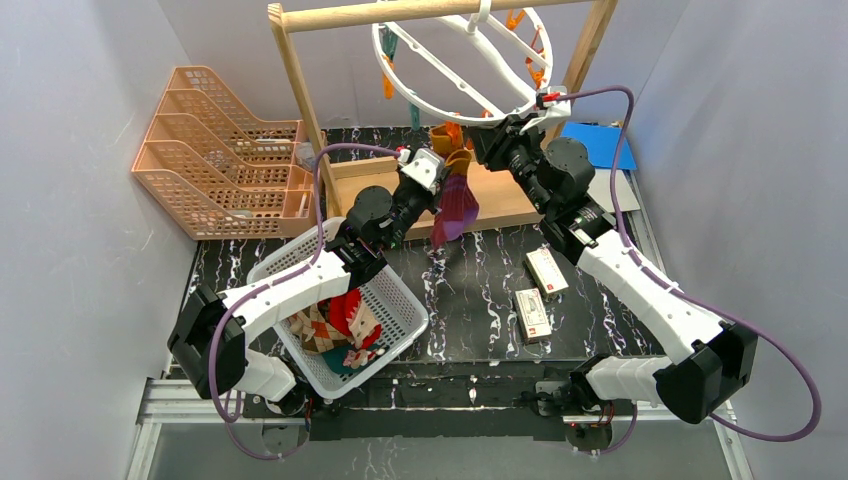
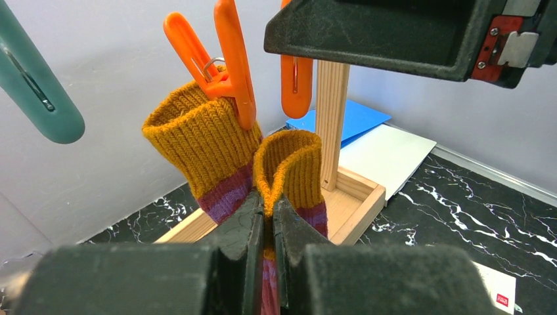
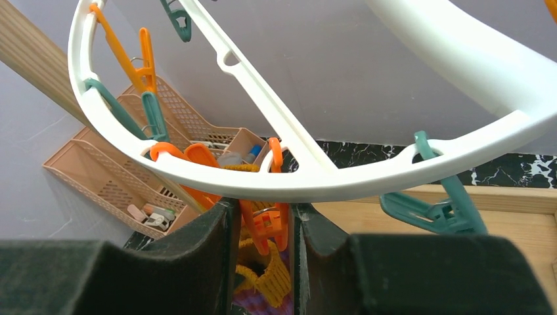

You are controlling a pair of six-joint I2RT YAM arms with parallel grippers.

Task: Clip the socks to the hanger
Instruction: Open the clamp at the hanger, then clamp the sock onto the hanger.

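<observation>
Basket [image 1: 400, 300] at left, spare socks [image 1: 345, 320] inside. Left jaws clamped on purple sock [image 2: 289, 164] at its orange cuff, sock raised below the hanger [image 3: 315, 180]. Neighbouring cuff [image 2: 197, 138] is pinched by an orange clip [image 2: 226, 79]. Right jaws squeezed on a second clip [image 3: 264, 226], directly under the hanger rim.

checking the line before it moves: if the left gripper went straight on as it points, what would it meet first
Probably the orange plastic clip just ahead, above the mustard cuff of the maroon-purple knitted sock that the left gripper grips; the wooden post stands behind. Depth unclear.
</observation>
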